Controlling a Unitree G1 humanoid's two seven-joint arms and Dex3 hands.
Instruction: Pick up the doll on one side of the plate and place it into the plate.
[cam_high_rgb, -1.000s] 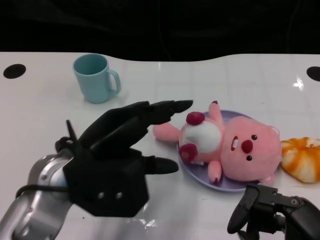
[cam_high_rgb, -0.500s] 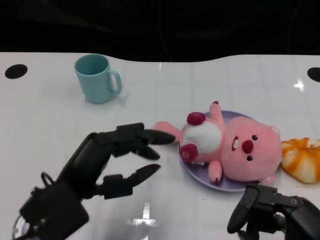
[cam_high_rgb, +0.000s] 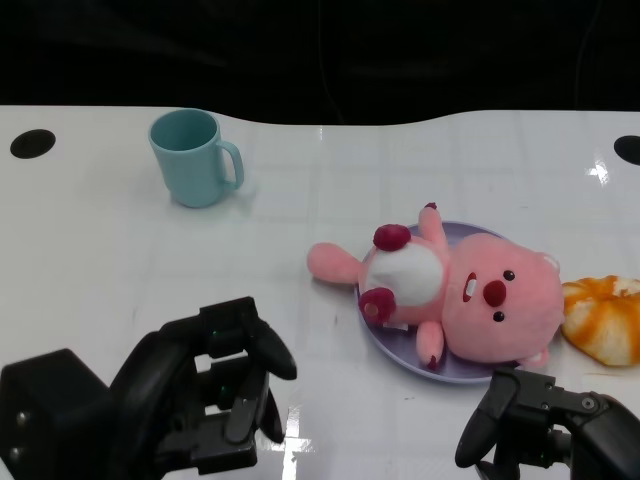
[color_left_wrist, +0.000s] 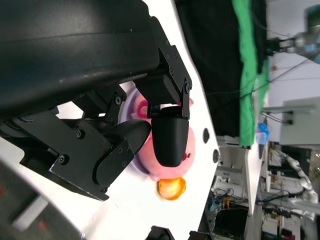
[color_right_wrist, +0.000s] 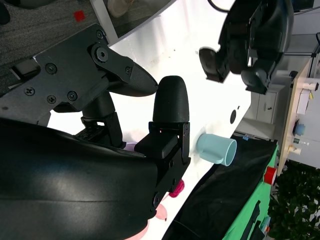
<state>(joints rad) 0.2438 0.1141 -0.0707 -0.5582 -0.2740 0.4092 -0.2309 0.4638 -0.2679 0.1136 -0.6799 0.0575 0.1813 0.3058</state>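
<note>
The pink plush doll (cam_high_rgb: 470, 298) lies on its back across the purple plate (cam_high_rgb: 398, 352), its tail sticking out over the plate's left rim onto the table. My left hand (cam_high_rgb: 205, 400) is low at the front left, well clear of the doll, fingers curled in and holding nothing. At the front right my right hand (cam_high_rgb: 540, 425) sits just in front of the plate, its fingers bent down and empty. The left wrist view shows the doll (color_left_wrist: 167, 173) beyond my curled fingers. In the right wrist view my left hand (color_right_wrist: 255, 40) appears across the table.
A light blue cup (cam_high_rgb: 195, 155) stands at the back left, also seen as the cup (color_right_wrist: 217, 149) in the right wrist view. An orange plush item (cam_high_rgb: 605, 315) lies right of the plate. The white table's far edge meets a black backdrop.
My left hand has drawn back from beside the doll toward the front left, and its outstretched fingers have curled in. The doll, plate and right hand have not moved.
</note>
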